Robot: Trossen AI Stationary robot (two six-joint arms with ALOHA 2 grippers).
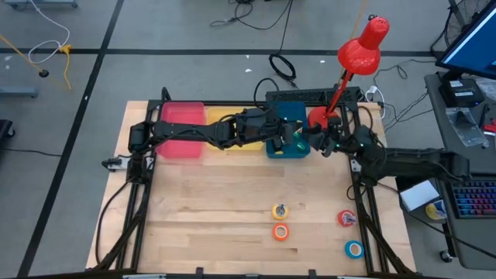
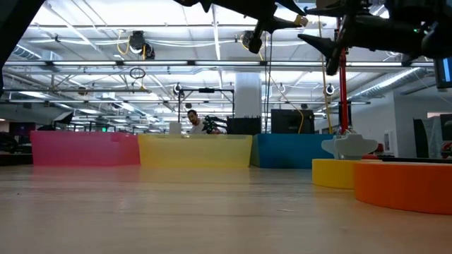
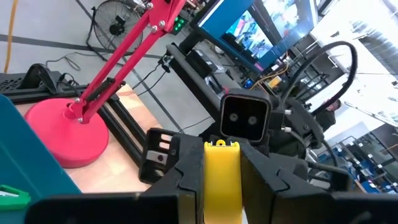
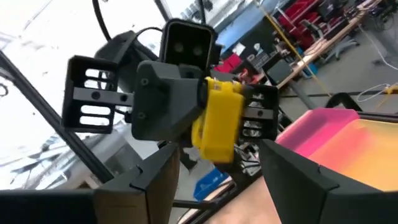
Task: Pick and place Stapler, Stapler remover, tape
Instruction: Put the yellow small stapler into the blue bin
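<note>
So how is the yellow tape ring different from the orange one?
The yellow tape roll has a pale thing resting on top; the orange tape roll has a bare top. Yellow lies nearer the coloured bins, orange nearer the table's front edge. Both are rings lying flat. The left gripper, shut on a yellow stapler, faces the open right gripper above the blue bin.

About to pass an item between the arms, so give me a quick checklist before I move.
1. Yellow plastic stapler clamped in left claw: ok.
2. Right claw open to receive: ok.
3. Right claw's fingers around the stapler: not ok, it sits ahead of them.
4. Both claws over the blue plastic bin: ok.
5. Clearance from the red desk lamp: cannot tell.
</note>
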